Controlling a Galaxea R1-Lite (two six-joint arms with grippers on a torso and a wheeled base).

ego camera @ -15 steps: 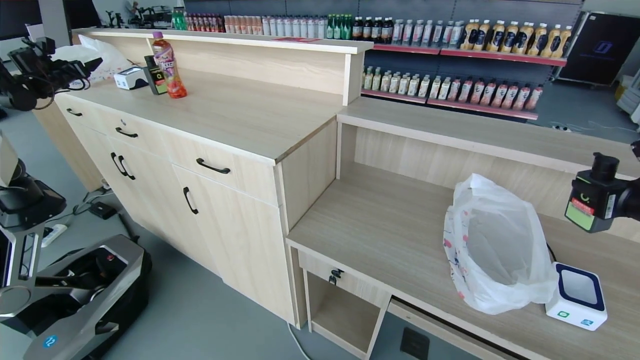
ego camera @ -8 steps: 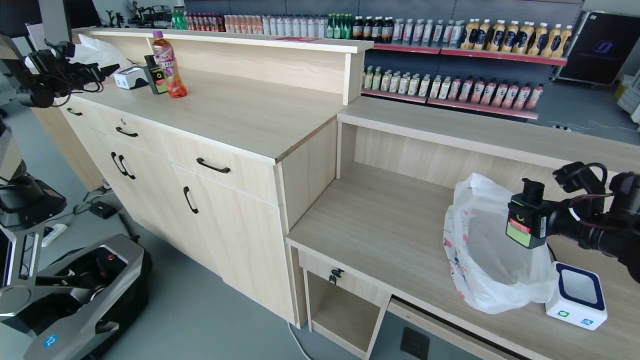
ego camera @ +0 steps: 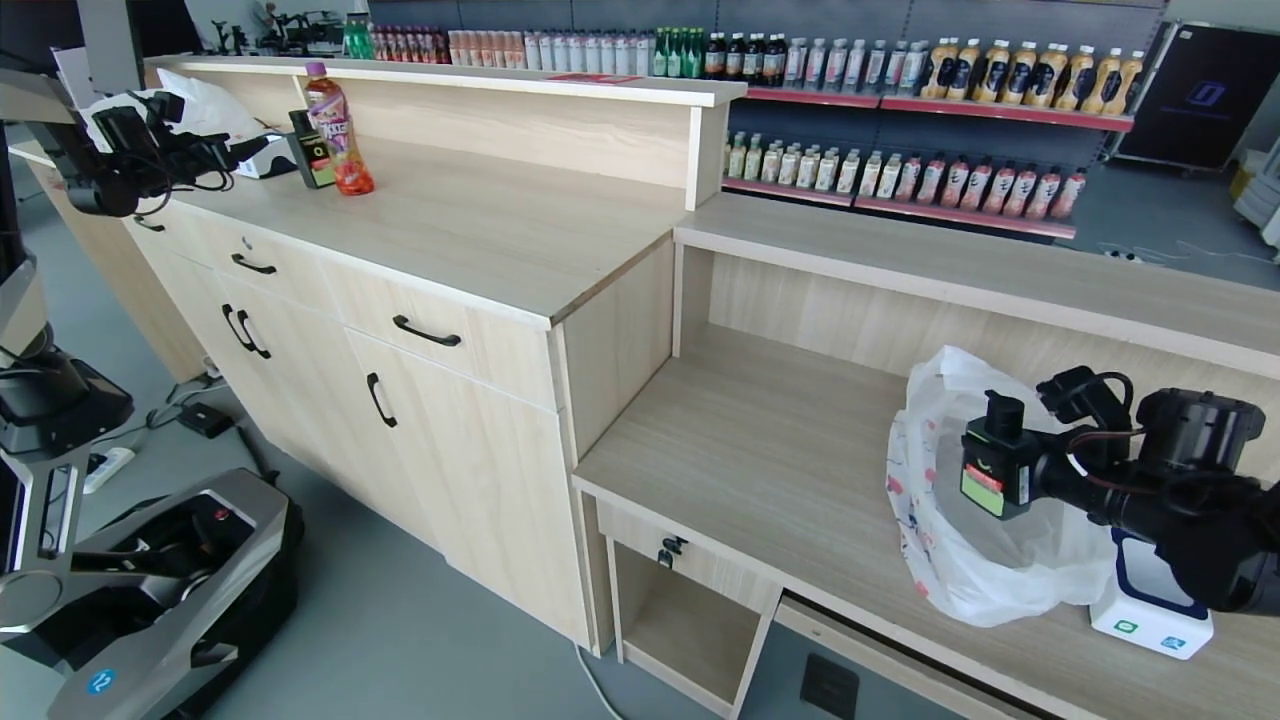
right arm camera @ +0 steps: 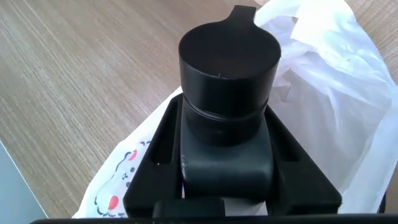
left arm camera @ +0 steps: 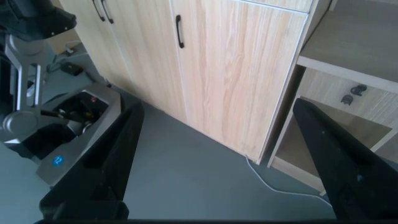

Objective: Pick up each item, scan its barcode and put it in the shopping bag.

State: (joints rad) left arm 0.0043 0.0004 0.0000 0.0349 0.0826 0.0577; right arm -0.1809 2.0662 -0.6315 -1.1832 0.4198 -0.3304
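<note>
My right gripper point(ego camera: 1022, 474) is shut on a small black bottle point(ego camera: 990, 462) with a black cap and a green and red label, and holds it over the mouth of the white shopping bag point(ego camera: 1000, 570) on the low counter. From the right wrist, the black bottle point(right arm camera: 227, 106) sits between the fingers point(right arm camera: 155, 168), with the bag point(right arm camera: 329, 81) beneath. A white and blue scanner point(ego camera: 1150, 625) stands just right of the bag. My left gripper point(ego camera: 240, 152) is open at the high counter's far left, next to a second black bottle point(ego camera: 312, 150) and a pink drink bottle point(ego camera: 337, 130).
A small white box point(ego camera: 268, 158) lies behind my left gripper, and a white bag point(ego camera: 200, 100) sits at that counter's back corner. Behind the low counter point(ego camera: 760, 450) rises a wooden wall. Drink shelves point(ego camera: 900, 110) line the back. The left wrist view looks down at cabinet doors point(left arm camera: 236, 68) and grey floor.
My right arm has carried the black bottle left and down, from beside the bag to over its mouth. My left arm has moved right, toward the items on the high counter.
</note>
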